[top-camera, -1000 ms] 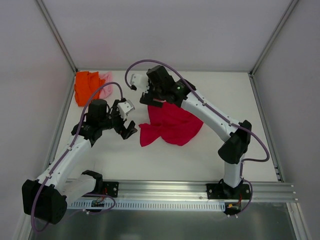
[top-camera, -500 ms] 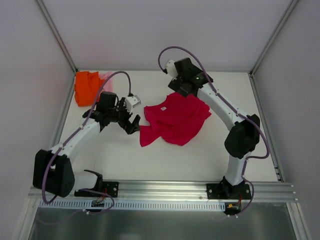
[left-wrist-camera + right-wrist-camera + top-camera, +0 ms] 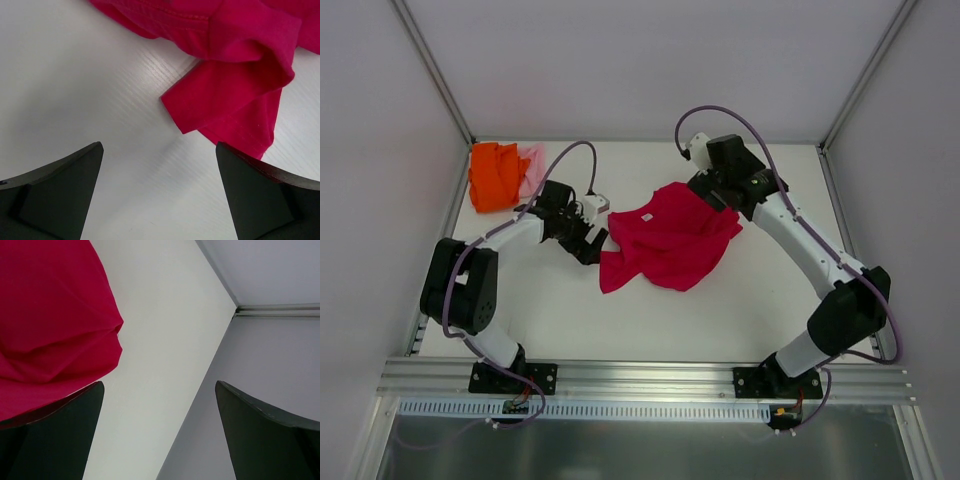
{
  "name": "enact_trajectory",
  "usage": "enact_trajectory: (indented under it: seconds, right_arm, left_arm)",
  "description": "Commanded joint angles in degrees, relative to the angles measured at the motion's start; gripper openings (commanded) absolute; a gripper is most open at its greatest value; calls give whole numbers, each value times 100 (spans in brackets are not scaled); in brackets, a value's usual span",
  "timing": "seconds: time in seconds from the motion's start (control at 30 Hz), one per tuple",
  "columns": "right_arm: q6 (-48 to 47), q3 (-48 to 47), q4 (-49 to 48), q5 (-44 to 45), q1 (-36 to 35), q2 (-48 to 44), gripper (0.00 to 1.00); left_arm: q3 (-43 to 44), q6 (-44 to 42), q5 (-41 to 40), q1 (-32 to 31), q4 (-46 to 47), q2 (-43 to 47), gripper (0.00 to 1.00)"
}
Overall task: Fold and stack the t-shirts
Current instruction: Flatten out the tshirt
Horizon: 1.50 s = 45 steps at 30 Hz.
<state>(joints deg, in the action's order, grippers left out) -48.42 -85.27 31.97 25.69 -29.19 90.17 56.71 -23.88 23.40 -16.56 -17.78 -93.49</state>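
Three shirts are seen on the tabletop. The red shirt is spread crumpled near the middle, while the orange shirt and the pink shirt, touching each other, are bunched in the far left corner. The left tool is held wide and released just beside the red shirt's left edge, with nothing gripped. The right tool is likewise released and empty at the red shirt's far right edge.

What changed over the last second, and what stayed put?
The right gripper moved right above the red t-shirt; jaws open. The left gripper, jaws open, moved in toward the shirt's left edge. The orange t-shirt and pink t-shirt stayed in the far-left corner.
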Motion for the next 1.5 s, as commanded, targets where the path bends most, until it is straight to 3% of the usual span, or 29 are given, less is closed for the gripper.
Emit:
enact_trajectory:
  seconds: [0.0,0.2,0.4,0.73,1.13,1.47]
  right_arm:
    - [114,142,-252,-38,45,-307,100]
    - [158,318,-296,-73,80,-474,99]
    - [35,354,-305,15,238,-518,100]
    - [61,363,-296,-73,493,-325,100]
    - [35,231,-270,-56,634,-79,100]
    - [61,178,-182,-64,643,-17,100]
  left_arm:
    - [306,-2,41,-41,135,-186,99]
    - [543,-353,87,-190,4,-582,99]
    - [762,-1039,-836,-445,-304,-793,99]
    - [561,-2006,-890,-445,-419,-390,99]
    - [438,-2323,-309,-559,-1069,244,99]
    - [516,-2288,-626,-955,-947,-371,99]
